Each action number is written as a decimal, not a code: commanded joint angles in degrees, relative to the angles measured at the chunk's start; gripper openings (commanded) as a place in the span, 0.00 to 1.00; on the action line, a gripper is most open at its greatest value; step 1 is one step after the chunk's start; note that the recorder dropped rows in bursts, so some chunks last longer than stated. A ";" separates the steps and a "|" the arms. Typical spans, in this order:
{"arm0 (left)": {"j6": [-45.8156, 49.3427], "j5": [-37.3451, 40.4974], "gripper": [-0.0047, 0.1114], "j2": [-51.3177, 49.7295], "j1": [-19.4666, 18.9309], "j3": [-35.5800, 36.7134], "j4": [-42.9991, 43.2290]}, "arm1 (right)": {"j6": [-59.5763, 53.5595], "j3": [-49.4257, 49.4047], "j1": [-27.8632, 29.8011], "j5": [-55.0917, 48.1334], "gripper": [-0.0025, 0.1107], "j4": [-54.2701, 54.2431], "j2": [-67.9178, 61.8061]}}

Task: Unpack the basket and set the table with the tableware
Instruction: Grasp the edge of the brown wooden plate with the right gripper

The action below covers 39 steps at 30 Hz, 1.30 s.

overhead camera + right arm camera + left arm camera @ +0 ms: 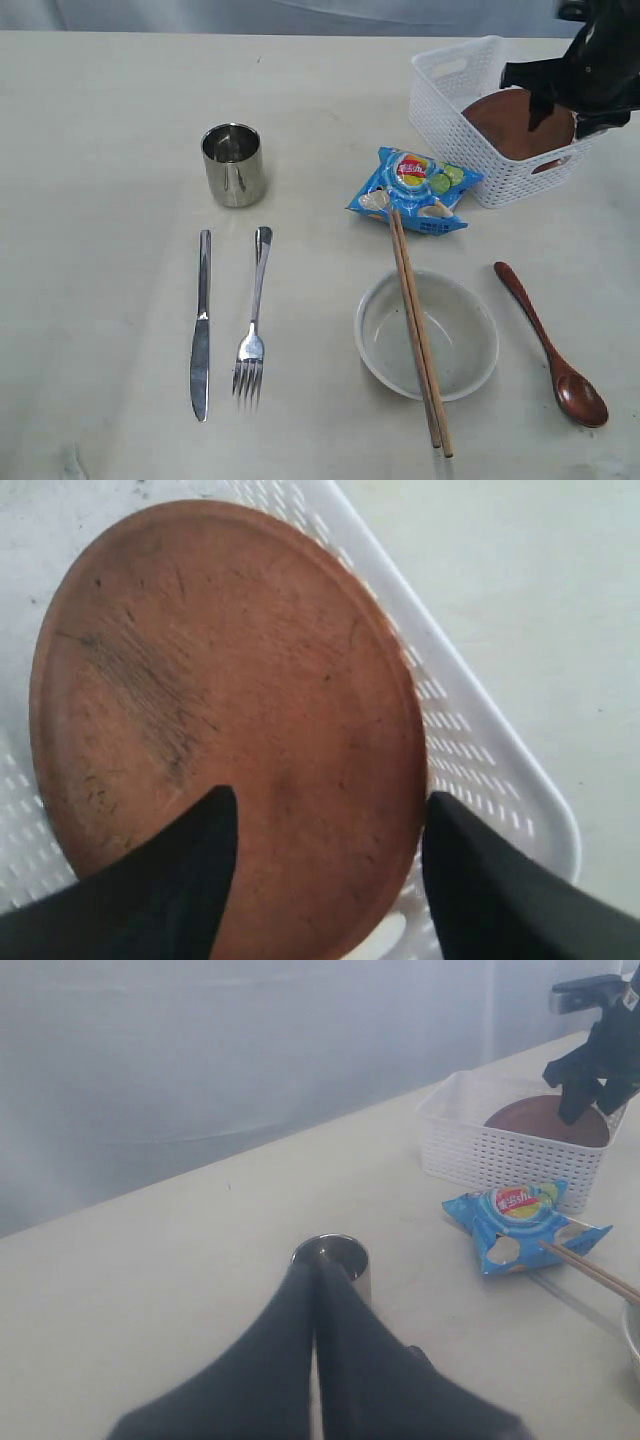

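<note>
Toward one o'clock on the pale, faintly grained table (100, 150), the white plastic basket (440, 120) with lattice walls holds the round, matte reddish-brown plate (510, 125), its face finely scratched. The right gripper (325, 820) hovers over the plate with its black fingers partly open, one above the face and one at the rim; whether they touch it I cannot tell. The left gripper (317, 1275) has its fingers pressed together on nothing, high above the table, well away from the shiny cylindrical steel cup (233, 164) at ten o'clock. At seven o'clock the steel knife (202, 325) and fork (254, 320) lie parallel. At five o'clock, slim wooden chopsticks (417, 330) cross the glazed white bowl (470, 340), their far ends reaching the crinkled blue snack bag (412, 190). A glossy dark red spoon (548, 345) lies at four o'clock.
</note>
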<state>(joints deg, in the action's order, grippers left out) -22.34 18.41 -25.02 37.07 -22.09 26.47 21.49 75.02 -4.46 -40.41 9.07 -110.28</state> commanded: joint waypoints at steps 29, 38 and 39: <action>-0.18 0.02 0.04 0.38 0.21 0.30 0.25 | 0.32 0.24 0.28 2.22 0.55 0.25 -3.25; -0.18 0.02 0.04 0.38 0.21 0.30 0.25 | 0.42 3.24 0.28 -0.12 0.65 1.51 -3.29; -0.18 0.02 0.04 0.38 0.21 0.30 0.25 | 0.42 3.43 0.28 -0.23 0.65 1.51 -3.29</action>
<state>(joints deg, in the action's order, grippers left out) -22.34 18.41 -25.02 37.07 -22.09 26.47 21.54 77.51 -4.46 -39.69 9.46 -113.52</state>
